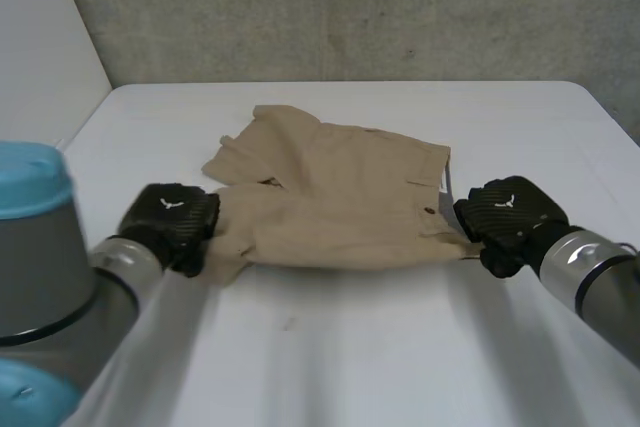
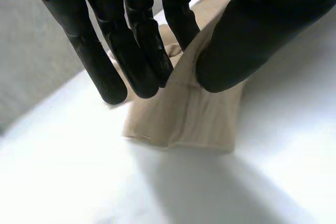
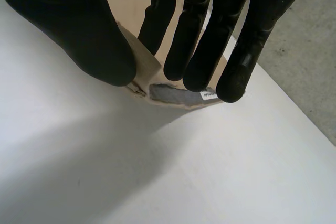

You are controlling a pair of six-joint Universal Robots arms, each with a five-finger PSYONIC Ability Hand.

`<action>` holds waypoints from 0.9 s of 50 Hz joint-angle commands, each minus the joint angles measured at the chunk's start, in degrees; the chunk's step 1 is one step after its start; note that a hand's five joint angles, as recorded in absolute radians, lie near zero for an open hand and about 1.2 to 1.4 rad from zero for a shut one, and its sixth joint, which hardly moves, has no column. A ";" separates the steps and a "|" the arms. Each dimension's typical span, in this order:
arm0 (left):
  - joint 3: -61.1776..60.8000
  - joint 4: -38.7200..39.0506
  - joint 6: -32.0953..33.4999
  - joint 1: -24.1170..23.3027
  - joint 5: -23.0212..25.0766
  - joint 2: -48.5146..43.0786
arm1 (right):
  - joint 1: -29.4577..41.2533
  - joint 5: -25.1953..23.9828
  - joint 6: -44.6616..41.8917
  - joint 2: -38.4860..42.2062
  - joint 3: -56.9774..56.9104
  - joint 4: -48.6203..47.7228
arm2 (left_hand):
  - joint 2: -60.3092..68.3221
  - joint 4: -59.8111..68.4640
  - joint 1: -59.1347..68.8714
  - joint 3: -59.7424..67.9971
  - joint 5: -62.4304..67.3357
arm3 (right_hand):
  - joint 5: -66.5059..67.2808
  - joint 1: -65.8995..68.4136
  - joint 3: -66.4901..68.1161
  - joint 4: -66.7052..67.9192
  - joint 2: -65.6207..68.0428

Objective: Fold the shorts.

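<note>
The tan shorts (image 1: 340, 197) lie spread near the middle of the white table (image 1: 350, 357), partly doubled over, with a loose flap sticking out toward 11 o'clock. A grey wall (image 1: 350, 7) stands behind the table at 12 o'clock.

The left hand (image 1: 172, 219) sits at about 8 o'clock from the shorts, on their near left corner. In the left wrist view the cloth (image 2: 189, 119) rises from the table and runs up between the thumb (image 2: 236, 51) and the fingers (image 2: 136, 51). The thumb presses it against the nearest finger, while the other fingers hang straight, close together, just beside the fold.

The right hand (image 1: 505, 212) is at about 4 o'clock from the shorts, on their near right corner by the waistband. In the right wrist view that corner (image 3: 149, 72) is lifted slightly and caught between the thumb (image 3: 79, 30) and the fingers (image 3: 210, 45). The fingers are straight and side by side. The turned-up corner shows a grey lining (image 3: 173, 93) and a small white label (image 3: 209, 95) at the fingertips.
</note>
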 commanded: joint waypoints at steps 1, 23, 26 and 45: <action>-4.67 -6.08 18.71 -0.17 -0.16 14.42 | -0.52 0.22 -4.47 -5.02 -4.64 14.00 | 11.53 11.38 13.99 11.96 13.73 | 13.38 24.70 12.29 11.66 12.64; -5.04 3.92 29.80 -1.93 -0.07 2.60 | 0.45 0.22 -10.72 -1.08 -2.88 18.96 | 11.53 11.38 13.99 11.96 13.73 | 13.38 24.70 12.29 11.66 12.64; -1.09 7.45 29.80 -1.93 -0.60 -2.50 | 0.54 0.40 -5.19 0.15 -4.99 15.44 | 11.53 11.38 13.99 11.96 13.73 | 13.38 24.70 12.29 11.66 12.64; 4.02 12.02 29.01 -4.21 -0.43 -6.82 | 10.37 -2.50 21.36 -5.21 8.44 6.39 | 11.53 11.38 13.99 11.96 13.73 | -47.11 -35.80 -48.21 -48.84 -47.86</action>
